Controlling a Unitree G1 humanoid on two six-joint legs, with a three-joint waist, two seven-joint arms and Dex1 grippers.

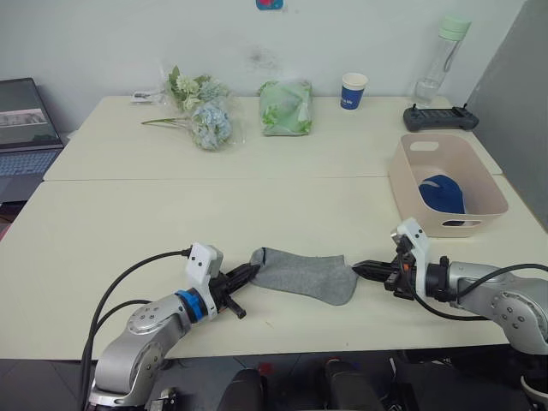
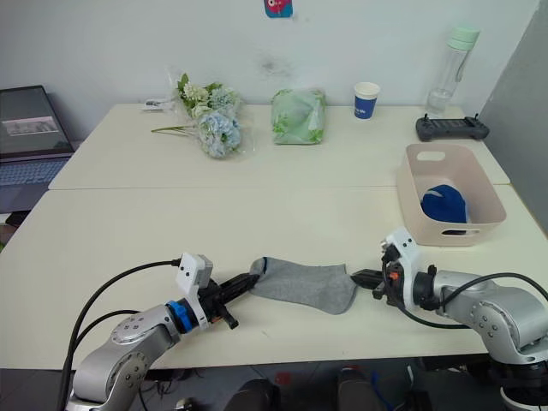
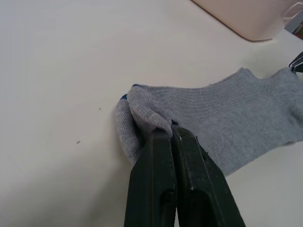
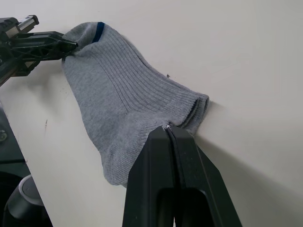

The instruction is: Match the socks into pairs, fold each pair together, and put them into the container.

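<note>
While the fold is being prepared: grey socks (image 1: 308, 275) are being held stretched at the table's (image 1: 128, 223) near edge, apparently two stacked layers.
Left gripper (image 1: 249, 274): pressed together, the toe end is being pinched at 9 o'clock.
Right gripper (image 1: 360, 267): pressed together, the cuff end is being pinched at 3 o'clock.
Long axis: being kept running 9 to 3 o'clock, between both grippers, neither arm nearer.
Container (image 1: 409, 190): sitting toward 1 o'clock of the socks, nearer the right arm; a navy pair (image 1: 441, 193) is lying inside.
Coming move, judged: one end being carried over the other along that axis.
</note>
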